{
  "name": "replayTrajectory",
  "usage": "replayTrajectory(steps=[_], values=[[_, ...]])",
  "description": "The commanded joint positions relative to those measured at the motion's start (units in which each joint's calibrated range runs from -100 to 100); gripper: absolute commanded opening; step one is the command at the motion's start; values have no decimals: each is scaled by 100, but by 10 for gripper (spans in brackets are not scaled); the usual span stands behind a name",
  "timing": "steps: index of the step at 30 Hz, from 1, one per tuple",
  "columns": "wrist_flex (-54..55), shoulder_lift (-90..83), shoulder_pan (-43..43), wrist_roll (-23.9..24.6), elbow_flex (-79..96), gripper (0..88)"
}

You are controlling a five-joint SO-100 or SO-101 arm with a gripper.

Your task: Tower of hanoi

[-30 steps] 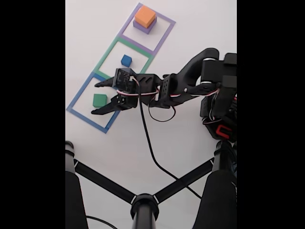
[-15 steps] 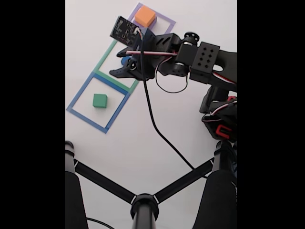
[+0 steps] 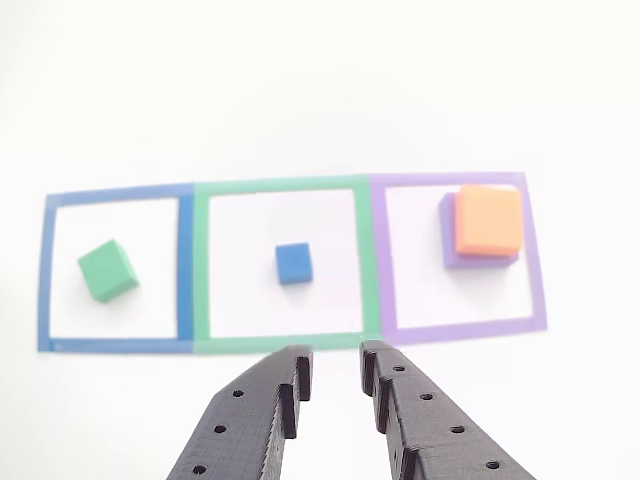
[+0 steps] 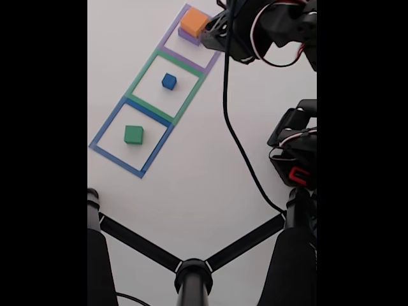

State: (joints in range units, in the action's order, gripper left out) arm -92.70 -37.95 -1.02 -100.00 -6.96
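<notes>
Blocks sat apart: small matte blue block (image 3: 293, 263) centred in the green square outline (image 3: 286, 186), green block (image 3: 107, 270) left, orange block (image 3: 489, 221) atop purple block (image 3: 448, 236) right. Black gripper (image 3: 335, 360) slightly open, empty, below outline.

This looks like a small hobby or lab robotics bench. A plain white surface (image 4: 191, 178) fills the frame, with three flat taped square outlines (image 4: 153, 89) in blue, green and purple along its upper left, and a black camera stand with three spreading legs (image 4: 193, 271) at the bottom.
</notes>
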Motion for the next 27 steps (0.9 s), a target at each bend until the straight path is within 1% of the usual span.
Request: replayTrajectory(steps=[1,3,5,11,17,21,24,27], values=[[-204,-27,-84,0,-281,14],[-34,-155,-62,0,92,24],[395,-420,-62,0,792,41],[2264,-1261,-176,0,3336,206],[4531,-1421,-206,0,5426,275],[5988,-1269,-237,0,6544,296],[7372,-949,-245,0,7316,311],[8982,-372,-267,0,8025,322]])
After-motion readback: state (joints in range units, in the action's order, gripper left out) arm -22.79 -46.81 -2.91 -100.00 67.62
